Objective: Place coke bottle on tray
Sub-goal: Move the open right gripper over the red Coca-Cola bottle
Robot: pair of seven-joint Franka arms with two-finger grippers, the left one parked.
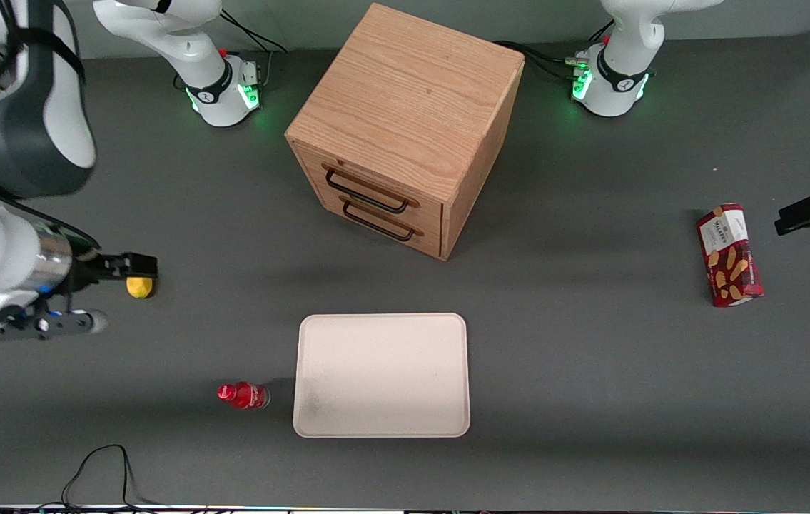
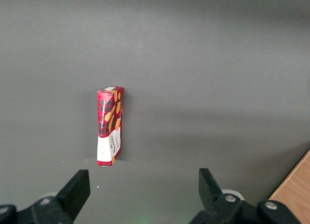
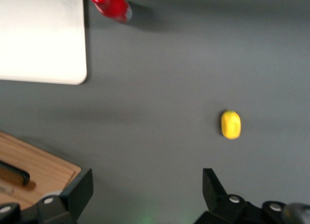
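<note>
nothing of the job is done yet as i read it. the bottle (image 1: 243,395) stands upright on the table (image 1: 590,371), just beside the tray (image 1: 382,374) but not on it, toward my working arm's end. the tray holds nothing. my gripper (image 3: 145,195) hangs high above the table near the lemon (image 1: 139,287), farther from the front camera than the bottle, fingers spread and holding nothing. still to do: travel over to the bottle, come down, grasp it, lift it and set it on the tray.
</note>
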